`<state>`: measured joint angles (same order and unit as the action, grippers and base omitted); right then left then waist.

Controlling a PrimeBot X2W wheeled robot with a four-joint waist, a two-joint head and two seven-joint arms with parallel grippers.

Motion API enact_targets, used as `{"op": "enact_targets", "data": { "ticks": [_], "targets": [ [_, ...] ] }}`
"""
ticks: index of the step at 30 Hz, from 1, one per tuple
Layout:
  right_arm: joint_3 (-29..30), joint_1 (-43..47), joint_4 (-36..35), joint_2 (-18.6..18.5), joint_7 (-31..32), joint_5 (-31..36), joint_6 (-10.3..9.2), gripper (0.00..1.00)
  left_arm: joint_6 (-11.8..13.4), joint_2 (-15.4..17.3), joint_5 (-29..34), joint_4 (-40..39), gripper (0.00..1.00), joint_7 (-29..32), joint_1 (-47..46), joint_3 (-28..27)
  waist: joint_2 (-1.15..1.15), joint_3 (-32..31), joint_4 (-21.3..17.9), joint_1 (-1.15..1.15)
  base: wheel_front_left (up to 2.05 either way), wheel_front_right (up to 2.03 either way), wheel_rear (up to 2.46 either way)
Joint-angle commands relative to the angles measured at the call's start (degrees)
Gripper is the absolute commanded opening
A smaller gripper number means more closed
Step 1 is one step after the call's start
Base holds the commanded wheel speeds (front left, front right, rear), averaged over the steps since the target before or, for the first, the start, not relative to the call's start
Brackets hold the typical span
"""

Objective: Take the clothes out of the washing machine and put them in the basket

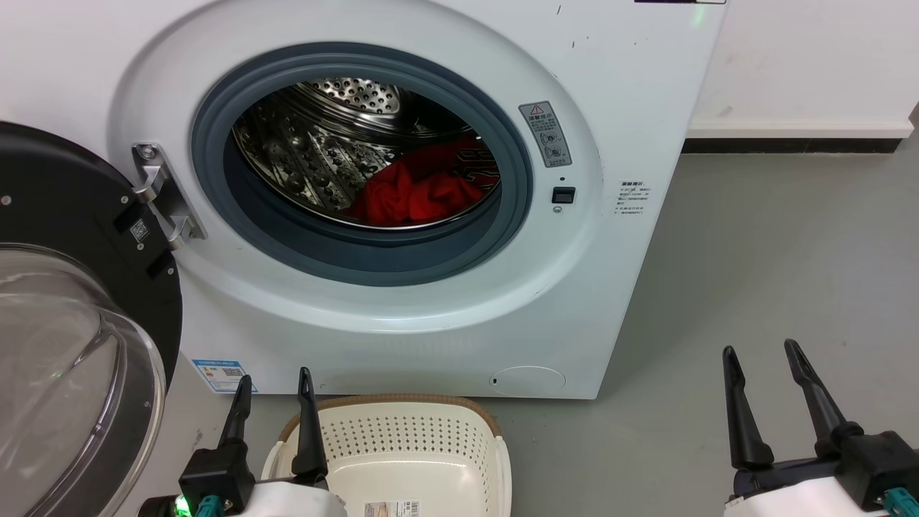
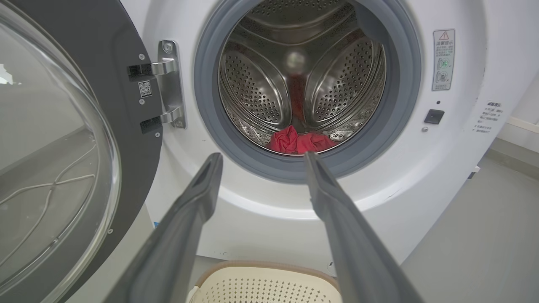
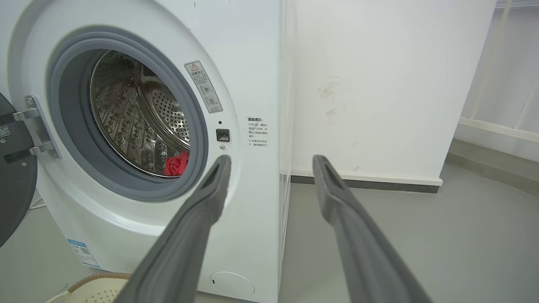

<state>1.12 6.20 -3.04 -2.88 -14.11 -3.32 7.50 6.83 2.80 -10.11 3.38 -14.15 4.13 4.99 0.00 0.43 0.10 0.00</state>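
Note:
The white washing machine (image 1: pixel 445 316) stands before me with its porthole open. Red clothes (image 1: pixel 420 190) lie bunched at the bottom of the steel drum, seen also as red clothes (image 2: pixel 300 141) and red clothes (image 3: pixel 177 164) in the wrist views. The cream basket (image 1: pixel 409 424) sits on the floor right below the porthole; nothing lies in the part I see. My left gripper (image 1: pixel 275 380) is open above the basket's left rim, well short of the drum. My right gripper (image 1: pixel 761 353) is open over bare floor to the right of the machine.
The black-rimmed glass door (image 1: pixel 79 345) hangs open at the left, close beside my left arm. Grey floor (image 1: pixel 775 287) spreads to the right of the machine. A white wall (image 3: pixel 379 84) with a dark skirting runs behind.

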Motion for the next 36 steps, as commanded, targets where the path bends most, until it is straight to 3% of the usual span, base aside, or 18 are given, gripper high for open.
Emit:
{"op": "enact_targets", "data": {
  "ticks": [1,36],
  "targets": [
    [-0.1,0.7,-0.2,0.0,-0.5,1.2,-0.02,1.00,0.3,0.1,0.9,0.0,1.00,-0.4,0.4,0.1,0.00,0.0,0.0,0.00,0.00,0.00,0.00],
    [0.0,0.8,1.2,0.0,-1.1,0.9,-0.02,1.00,0.4,0.1,2.9,1.5,1.00,-1.1,0.6,-0.1,0.00,-0.1,-0.1,0.00,0.00,0.00,0.00]
  ]
}}
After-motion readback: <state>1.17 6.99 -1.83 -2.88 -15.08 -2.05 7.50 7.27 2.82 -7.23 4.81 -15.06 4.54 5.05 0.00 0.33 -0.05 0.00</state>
